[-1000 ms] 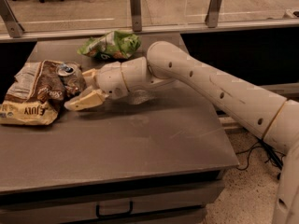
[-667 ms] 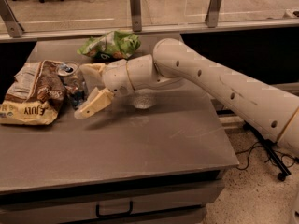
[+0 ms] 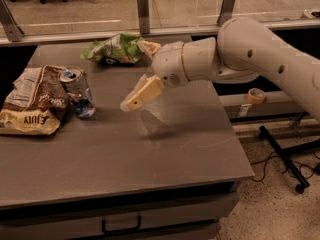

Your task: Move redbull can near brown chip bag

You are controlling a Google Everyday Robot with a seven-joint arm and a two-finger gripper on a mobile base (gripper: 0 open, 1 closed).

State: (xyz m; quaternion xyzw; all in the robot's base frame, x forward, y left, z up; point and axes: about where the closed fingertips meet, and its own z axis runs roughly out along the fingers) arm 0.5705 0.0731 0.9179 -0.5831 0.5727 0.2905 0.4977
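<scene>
The redbull can [image 3: 79, 94] stands upright on the table [image 3: 150, 154] at the left, silver top up, touching the right edge of the brown chip bag [image 3: 32, 101], which lies flat. My gripper [image 3: 135, 74] hangs above the table's middle, well to the right of the can. It is open and empty, with one cream finger pointing down-left and the other near the green bag.
A green chip bag [image 3: 116, 49] lies at the table's back, just behind my gripper. A railing with posts [image 3: 143, 4] runs behind the table. A roll of tape [image 3: 256, 95] sits on a lower ledge at the right. The table's front edge has a drawer below.
My gripper has drawn back from the can, to the right and up. The can stays standing beside the brown chip bag.
</scene>
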